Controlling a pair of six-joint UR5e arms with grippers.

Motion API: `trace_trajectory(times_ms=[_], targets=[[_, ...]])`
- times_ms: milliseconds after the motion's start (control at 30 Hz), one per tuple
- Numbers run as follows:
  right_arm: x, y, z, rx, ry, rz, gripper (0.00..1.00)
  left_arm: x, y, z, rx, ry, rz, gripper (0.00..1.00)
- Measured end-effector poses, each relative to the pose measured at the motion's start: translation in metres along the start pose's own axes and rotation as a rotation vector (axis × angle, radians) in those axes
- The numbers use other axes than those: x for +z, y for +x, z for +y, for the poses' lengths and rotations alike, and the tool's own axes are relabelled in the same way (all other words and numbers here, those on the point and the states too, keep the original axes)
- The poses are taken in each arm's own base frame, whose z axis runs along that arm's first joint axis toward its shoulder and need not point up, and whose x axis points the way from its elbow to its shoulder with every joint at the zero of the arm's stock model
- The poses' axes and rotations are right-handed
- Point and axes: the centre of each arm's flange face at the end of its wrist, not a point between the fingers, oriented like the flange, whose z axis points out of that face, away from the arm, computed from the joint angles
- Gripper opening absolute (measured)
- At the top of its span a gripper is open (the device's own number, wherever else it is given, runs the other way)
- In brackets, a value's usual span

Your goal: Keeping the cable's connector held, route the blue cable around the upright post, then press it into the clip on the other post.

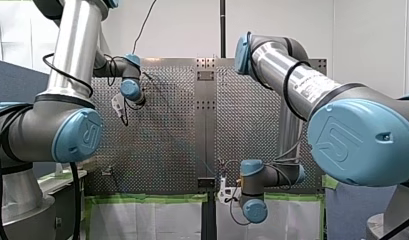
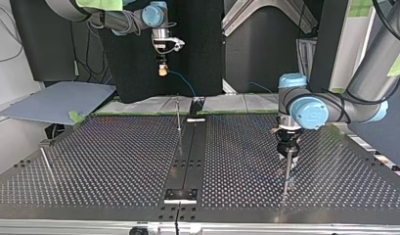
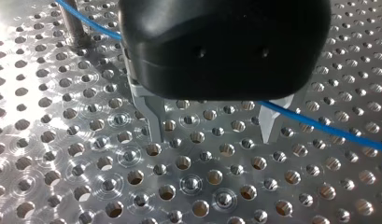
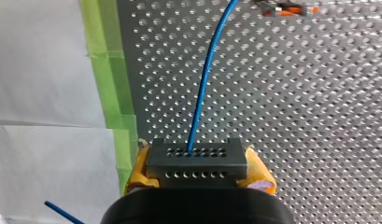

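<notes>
1. While my right gripper (image 2: 162,70) hangs above the taped edge of the table (image 2: 114,161), near that edge's middle, its yellow pads (image 4: 140,164) are clamped on the grey connector (image 4: 196,161).
2. The blue cable (image 4: 205,79) leaves the connector's row of holes. It runs ahead over the perforated plate, bending gently away from the green tape (image 4: 107,84) that lines the edge.
3. In the top view the cable drops from the connector toward the table and is then lost against the plate.
4. A thin upright post (image 2: 178,120) stands by the table's centre strip, close to the taped edge. I cannot tell whether the cable touches it.
5. My left gripper (image 3: 212,135) sits low over the half of the table at the top view's right, well in from the edges. Its metal fingers (image 3: 155,123) are spread apart and grasp nothing that shows.
6. In the left wrist view the cable passes close against a post base (image 3: 75,25) beside the gripper. It vanishes behind the black body, reappears at one finger and runs on. I cannot tell whether it touches that finger.
7. In the top view a second post (image 2: 286,178) stands just beside my left gripper.
</notes>
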Motion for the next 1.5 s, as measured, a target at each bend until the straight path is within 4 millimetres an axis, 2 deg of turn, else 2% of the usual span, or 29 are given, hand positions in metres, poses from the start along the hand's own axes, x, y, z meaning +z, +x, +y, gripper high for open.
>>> trace_trajectory(times_ms=[300, 500, 667, 933, 1033, 1500], targets=[[-0.018, 0.029, 0.016, 0.031, -0.030, -0.013, 0.00, 0.000, 0.000, 0.000, 0.000, -0.010, -0.003, 1.00], [-0.031, 0.031, 0.033, 0.009, -0.049, -0.040, 0.00, -0.001, 0.001, 0.000, 0.001, -0.014, 0.002, 1.00], [-0.022, 0.031, 0.041, 0.010, -0.040, -0.035, 0.00, -0.002, 0.001, 0.000, 0.001, -0.013, 0.005, 1.00], [0.010, 0.037, 0.045, 0.019, 0.007, -0.001, 0.00, -0.003, 0.002, -0.002, 0.002, -0.014, 0.005, 1.00], [0.016, 0.035, 0.045, 0.018, 0.030, -0.002, 0.00, -0.004, 0.003, -0.003, 0.002, -0.016, 0.009, 1.00], [0.017, 0.030, 0.044, -0.007, 0.072, -0.018, 0.00, -0.005, 0.005, -0.006, -0.102, -0.017, 0.013, 1.00]])
